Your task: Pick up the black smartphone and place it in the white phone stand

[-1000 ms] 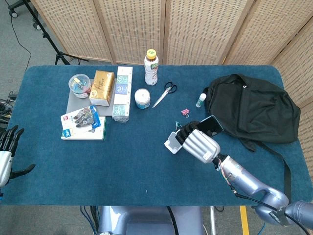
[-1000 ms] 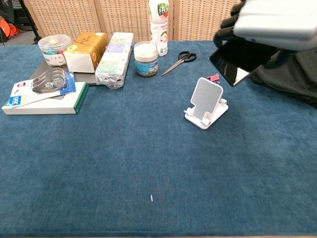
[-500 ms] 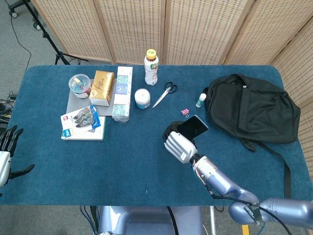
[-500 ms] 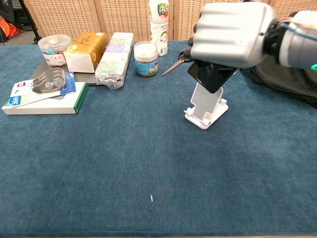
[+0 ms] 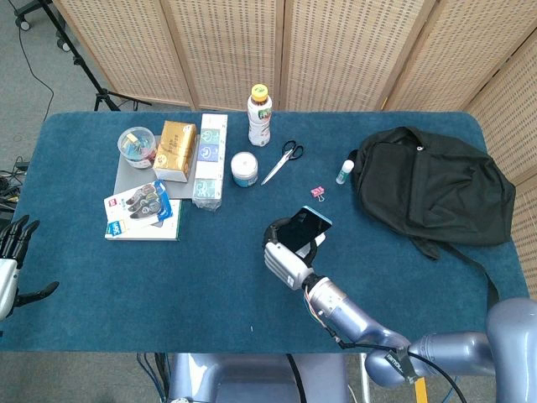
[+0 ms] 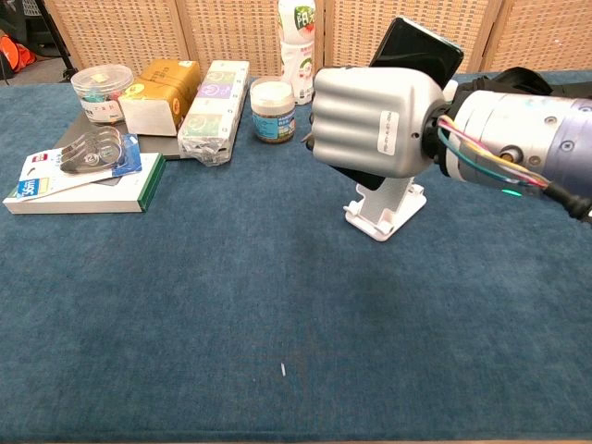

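My right hand (image 5: 284,259) grips the black smartphone (image 5: 302,227), which stands tilted with its top edge up. In the chest view that hand (image 6: 375,120) fills the middle, and the phone (image 6: 416,51) sticks out above it. The white phone stand (image 6: 384,208) sits on the blue cloth right under the hand, its base and lower back plate showing. Whether the phone's lower edge touches the stand is hidden by the hand. In the head view the hand covers the stand. My left hand (image 5: 10,260) hangs at the table's left edge, fingers apart and holding nothing.
Behind the stand lie scissors (image 5: 283,161), a pink clip (image 5: 317,191), a jar (image 6: 272,110) and a drink bottle (image 5: 259,116). Boxes (image 6: 215,109), a candy tub (image 6: 96,92) and a book with tape rolls (image 6: 83,176) fill the left. A black backpack (image 5: 432,185) lies on the right.
My right hand has carried the phone leftward and toward me, from beside the backpack to directly over the stand. The left hand has stayed put.
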### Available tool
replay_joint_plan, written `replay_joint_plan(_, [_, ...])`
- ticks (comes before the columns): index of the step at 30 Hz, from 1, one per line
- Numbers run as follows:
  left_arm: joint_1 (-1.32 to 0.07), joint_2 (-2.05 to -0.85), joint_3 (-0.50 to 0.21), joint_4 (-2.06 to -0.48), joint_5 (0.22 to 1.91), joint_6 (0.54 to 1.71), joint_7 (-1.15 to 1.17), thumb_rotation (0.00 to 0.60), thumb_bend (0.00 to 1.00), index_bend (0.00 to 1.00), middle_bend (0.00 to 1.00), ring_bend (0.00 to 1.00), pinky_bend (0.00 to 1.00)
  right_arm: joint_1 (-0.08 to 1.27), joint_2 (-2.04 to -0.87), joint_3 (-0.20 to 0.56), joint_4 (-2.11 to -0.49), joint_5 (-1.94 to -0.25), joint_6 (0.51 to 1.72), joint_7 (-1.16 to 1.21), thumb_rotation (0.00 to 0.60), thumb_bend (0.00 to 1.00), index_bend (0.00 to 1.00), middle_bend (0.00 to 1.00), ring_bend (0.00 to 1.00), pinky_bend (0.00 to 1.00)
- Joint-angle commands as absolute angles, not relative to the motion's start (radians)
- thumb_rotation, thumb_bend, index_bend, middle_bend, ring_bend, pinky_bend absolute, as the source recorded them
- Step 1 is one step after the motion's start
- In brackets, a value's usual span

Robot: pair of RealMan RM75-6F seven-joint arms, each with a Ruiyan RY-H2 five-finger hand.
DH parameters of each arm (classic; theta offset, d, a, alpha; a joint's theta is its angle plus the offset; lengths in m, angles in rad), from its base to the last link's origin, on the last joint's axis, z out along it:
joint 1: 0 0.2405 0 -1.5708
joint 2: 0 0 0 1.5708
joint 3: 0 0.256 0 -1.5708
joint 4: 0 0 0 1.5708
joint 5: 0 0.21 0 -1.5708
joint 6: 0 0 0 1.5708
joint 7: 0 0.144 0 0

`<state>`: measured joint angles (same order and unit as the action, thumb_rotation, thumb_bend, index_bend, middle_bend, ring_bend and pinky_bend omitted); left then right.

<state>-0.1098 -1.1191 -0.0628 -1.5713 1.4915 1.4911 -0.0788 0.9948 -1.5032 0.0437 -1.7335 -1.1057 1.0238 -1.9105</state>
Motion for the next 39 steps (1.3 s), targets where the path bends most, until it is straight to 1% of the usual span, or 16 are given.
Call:
replay_joint_plan(1, [-0.11, -1.118, -0.063, -1.571, 1.492, 1.491, -0.079, 0.6, 0.0, 0.0, 0.0, 0.0, 0.0, 1.005, -1.517, 0.028, -1.713, -1.101, 1.031, -1.909, 0.6, 0.18, 0.42, 0.47, 0.44, 0.44])
replay_joint_plan(4, [-0.109, -1.118, -0.064, -1.571, 1.489, 1.492, -0.083, 0.6, 0.0, 0.0, 0.0, 0.0, 0.0, 1.008, -1.525, 0.014, -1.703, -1.09, 1.046, -1.915, 0.6, 0.18, 0.42, 0.46, 0.44, 0.44])
replay_joint_plan(13, [-0.109, -1.114, -0.067, -1.578, 1.478, 1.485, -0.081, 0.6, 0.0, 0.0, 0.0, 0.0, 0.0, 1.013, -1.596, -0.023, -1.691, -1.003, 1.147, -2.051, 0.6, 0.18, 0.42, 0.48, 0.48, 0.44])
replay_joint_plan(20, [-0.109, -1.113, -0.067, -1.577, 1.478, 1.485, -0.085, 0.6, 0.0, 0.0, 0.0, 0.0, 0.0, 1.04, -1.622, -0.055, -1.669, -0.978, 1.148, -2.09, 0.6, 0.18, 0.42, 0.48, 0.48, 0.44])
replay_joint_plan(25, [-0.11, -1.113, -0.067, -1.576, 1.477, 1.482, -0.086, 0.6, 0.0, 0.0, 0.0, 0.0, 0.0, 1.054, -1.639, -0.065, -1.658, -0.962, 1.15, -2.092, 0.6, 0.18, 0.42, 0.48, 0.48, 0.44])
replay_joint_plan(29, [-0.11, -1.113, -0.067, -1.576, 1.479, 1.482, -0.086, 0.6, 0.0, 0.0, 0.0, 0.0, 0.0, 1.067, -1.659, -0.071, -1.644, -0.919, 1.153, -2.115, 0.6, 0.18, 0.42, 0.48, 0.48, 0.44])
replay_joint_plan(39, [-0.114, -1.111, -0.066, -1.574, 1.473, 1.468, -0.092, 0.6, 0.0, 0.0, 0.0, 0.0, 0.0, 1.093, -1.685, -0.108, -1.614, -0.878, 1.148, -2.119, 0.6, 0.18, 0.42, 0.48, 0.48, 0.44])
